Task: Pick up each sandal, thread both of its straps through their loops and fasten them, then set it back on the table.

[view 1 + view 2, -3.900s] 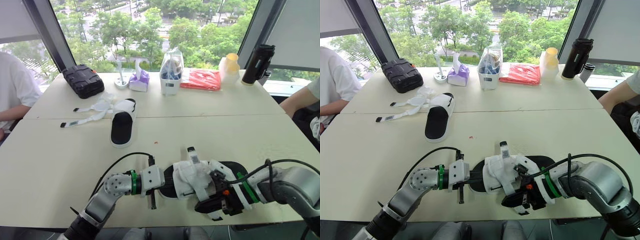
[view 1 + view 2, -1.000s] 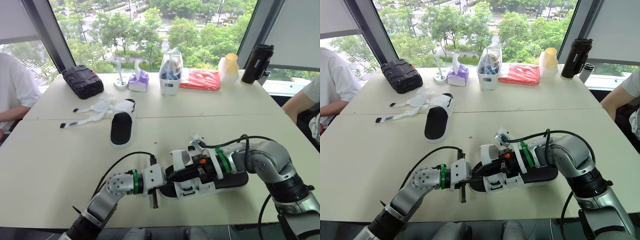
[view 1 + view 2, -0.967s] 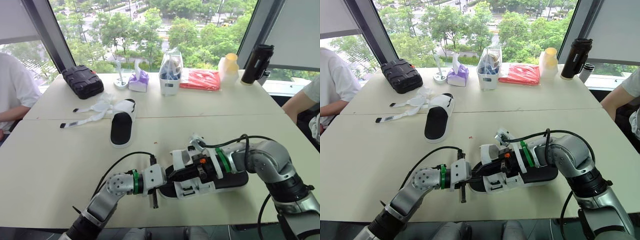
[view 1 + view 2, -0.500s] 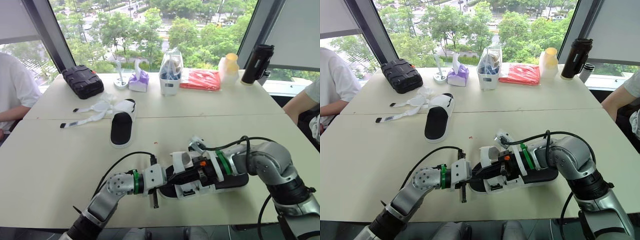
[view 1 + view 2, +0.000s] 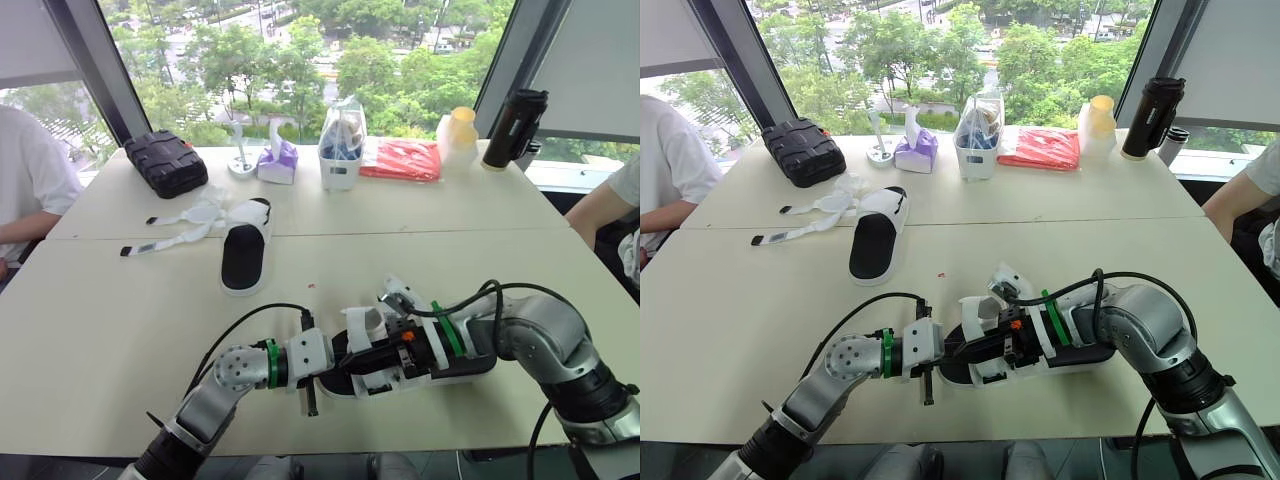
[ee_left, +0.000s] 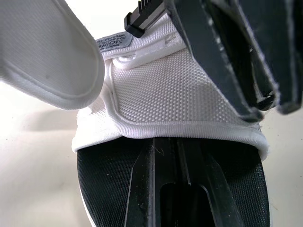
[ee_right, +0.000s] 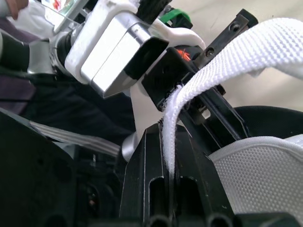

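Sandal strap, we judged, was limp, best pinched near its tip (right tool clamped it; left tool, we couldn't tell).

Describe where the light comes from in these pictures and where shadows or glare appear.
Left eye view: daylight comes through the windows behind the table; the far sandal casts hardly any shadow. Right wrist view: the white strap is bright, and the fingers of the right gripper pinching it look dark. Left wrist view: the near sandal has an evenly lit white upper, without glare.
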